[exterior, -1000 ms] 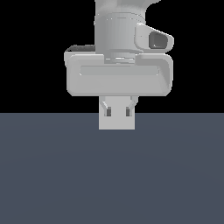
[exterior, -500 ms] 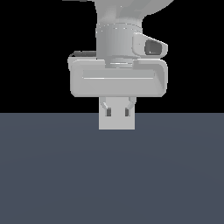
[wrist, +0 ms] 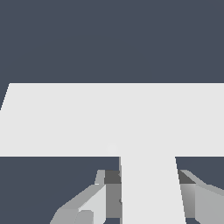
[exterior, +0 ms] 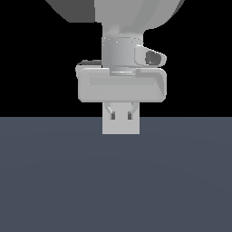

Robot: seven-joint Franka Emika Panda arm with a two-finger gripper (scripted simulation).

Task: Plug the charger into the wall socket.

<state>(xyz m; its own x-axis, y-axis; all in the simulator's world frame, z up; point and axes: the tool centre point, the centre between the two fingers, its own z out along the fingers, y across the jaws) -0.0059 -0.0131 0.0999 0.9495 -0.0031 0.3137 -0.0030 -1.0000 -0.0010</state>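
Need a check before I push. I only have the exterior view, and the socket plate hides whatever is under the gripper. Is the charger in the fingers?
Observer: Yes. The wrist view shows the charger between the fingers of the gripper, one on each flank.
Operator: Any gap to the wall socket?
Observer: None visible. The charger's front end meets the face of the wall socket.
Operator: Square to it?
Observer: Looks so: its long sides run straight to the plate, with no obvious tilt. No prongs show, so I cannot tell if they are seated.
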